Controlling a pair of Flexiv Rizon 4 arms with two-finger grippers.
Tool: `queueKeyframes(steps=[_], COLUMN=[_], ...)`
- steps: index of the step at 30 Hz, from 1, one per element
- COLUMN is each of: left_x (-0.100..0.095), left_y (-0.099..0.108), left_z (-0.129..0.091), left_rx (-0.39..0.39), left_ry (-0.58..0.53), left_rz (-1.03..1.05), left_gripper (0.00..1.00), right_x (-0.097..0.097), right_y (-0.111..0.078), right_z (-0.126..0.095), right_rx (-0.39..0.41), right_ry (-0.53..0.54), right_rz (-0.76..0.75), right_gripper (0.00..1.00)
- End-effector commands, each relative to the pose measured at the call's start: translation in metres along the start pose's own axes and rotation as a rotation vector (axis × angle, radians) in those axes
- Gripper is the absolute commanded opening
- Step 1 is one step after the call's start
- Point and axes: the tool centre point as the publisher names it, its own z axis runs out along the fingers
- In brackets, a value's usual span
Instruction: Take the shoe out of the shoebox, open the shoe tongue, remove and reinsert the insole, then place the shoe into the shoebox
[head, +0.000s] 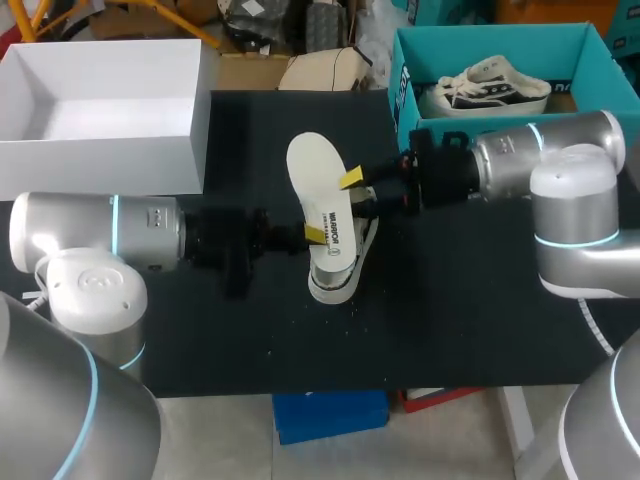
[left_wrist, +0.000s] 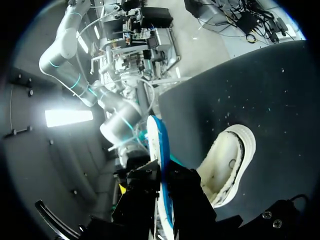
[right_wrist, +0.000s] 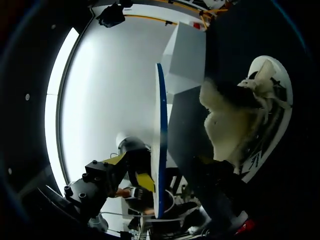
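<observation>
The left gripper (head: 312, 235) is clamped on the insole (head: 318, 180), just above the shoe (head: 338, 275). The insole is likely light, thin and bendy (hold near the heel). The right gripper (head: 358, 192) is alongside; it is not gripping yet.

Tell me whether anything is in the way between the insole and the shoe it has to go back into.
Nothing visible does. The insole is held by the left gripper just above the shoe, whose opening looks clear in the left wrist view.

Black matte table (head: 480, 330) spans view, surface faintly speckled.
</observation>
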Motion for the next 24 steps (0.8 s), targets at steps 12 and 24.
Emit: queueKeyframes(steps=[12,24], left_x=[0.000,0.000], left_y=[-0.001,-0.001], left_z=[0.001,0.001], left_rx=[-0.003,-0.003], left_ry=[0.003,0.003], left_rz=[0.002,0.002], left_gripper=[0.00,0.00], right_x=[-0.005,-0.008], right_y=[-0.004,0.000], right_z=[0.029,0.031], right_rx=[-0.015,-0.039], right_ry=[-0.003,-0.036], right_rz=[0.021,0.030], right_gripper=[0.62,0.00])
